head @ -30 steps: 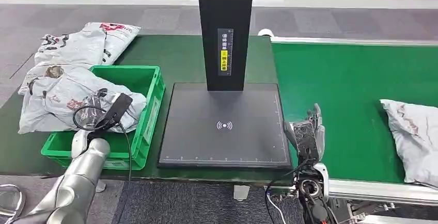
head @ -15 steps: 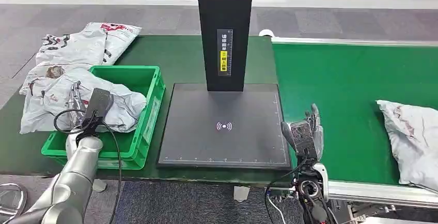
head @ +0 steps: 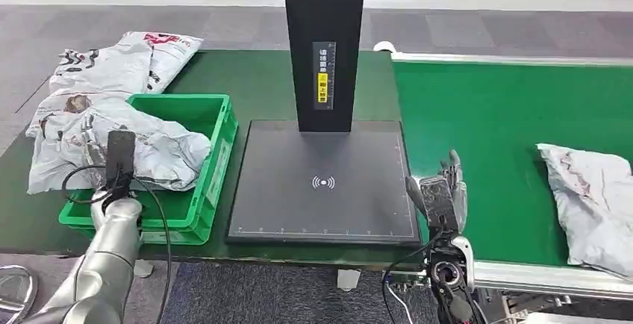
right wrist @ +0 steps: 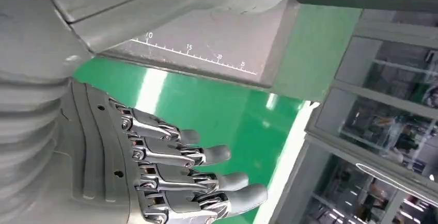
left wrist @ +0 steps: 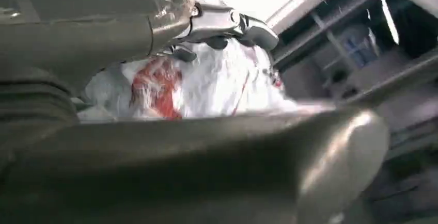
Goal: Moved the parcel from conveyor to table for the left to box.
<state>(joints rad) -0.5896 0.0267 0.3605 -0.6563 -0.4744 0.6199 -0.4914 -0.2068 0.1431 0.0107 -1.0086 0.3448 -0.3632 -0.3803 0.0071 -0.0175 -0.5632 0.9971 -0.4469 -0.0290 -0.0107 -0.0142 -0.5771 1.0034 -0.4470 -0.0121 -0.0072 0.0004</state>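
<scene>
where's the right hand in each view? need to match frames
Head view: right hand open, low right of centre, at the seam between black scanner plate and green conveyor belt.
Right wrist view: right hand from the left edge, fingers spread over the belt.
Left wrist view: not in it.
Shared landmark: the scanner plate's ruler edge.

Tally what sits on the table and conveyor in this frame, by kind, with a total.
Grey plastic mailer parcels: 4 (one on the conveyor, one in the crate, two behind it)
Green plastic crate: 1
Black scanner stand: 1
Total: 6
</scene>
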